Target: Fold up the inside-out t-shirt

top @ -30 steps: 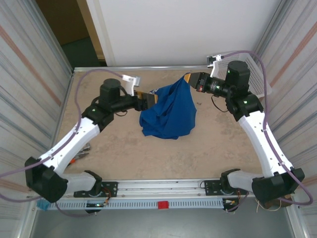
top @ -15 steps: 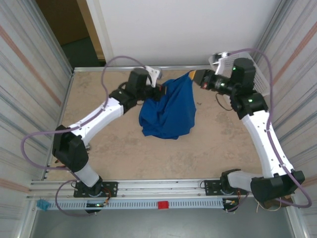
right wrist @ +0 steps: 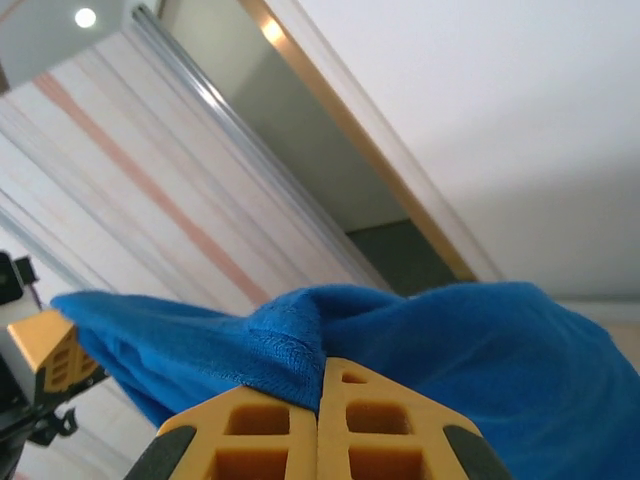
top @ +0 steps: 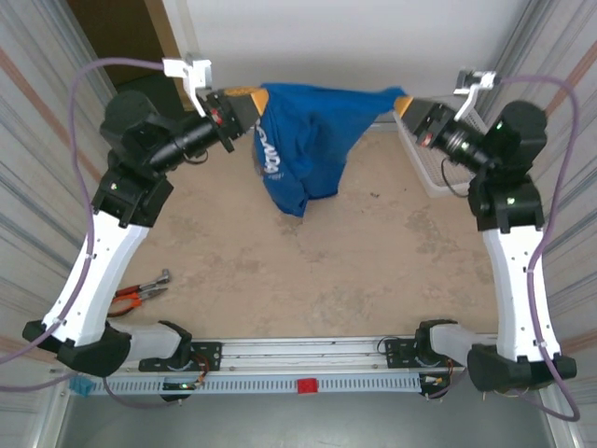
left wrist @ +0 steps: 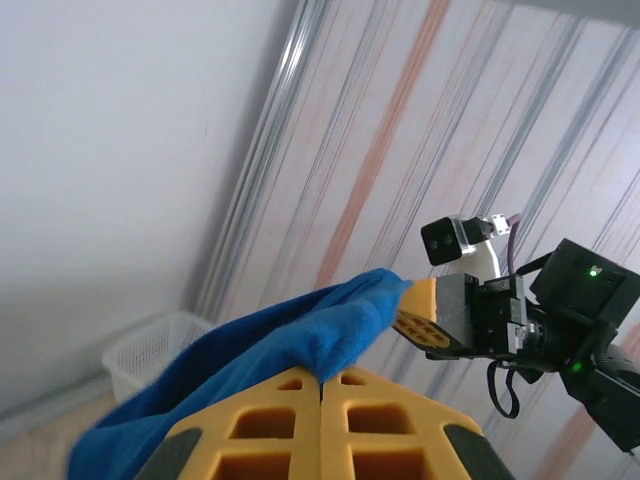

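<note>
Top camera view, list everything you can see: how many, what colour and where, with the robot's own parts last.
t-shirt: one, royal blue, hanging stretched between the two hands above the table's far edge.
basket: one, white lattice, far right corner.
pliers: one pair, orange-red handles, near left of the table.
table: one, sandy beige, under everything.
left arm: one, white and black, left side.
right arm: one, white and black, right side.
left hand: one, orange-yellow, shut on the t-shirt.
right hand: one, orange-yellow, shut on the t-shirt.

T-shirt (top: 308, 140) print bunched up, lettering too small to read — basket (top: 424, 173) partly hidden behind right arm (top: 511, 233).
</note>
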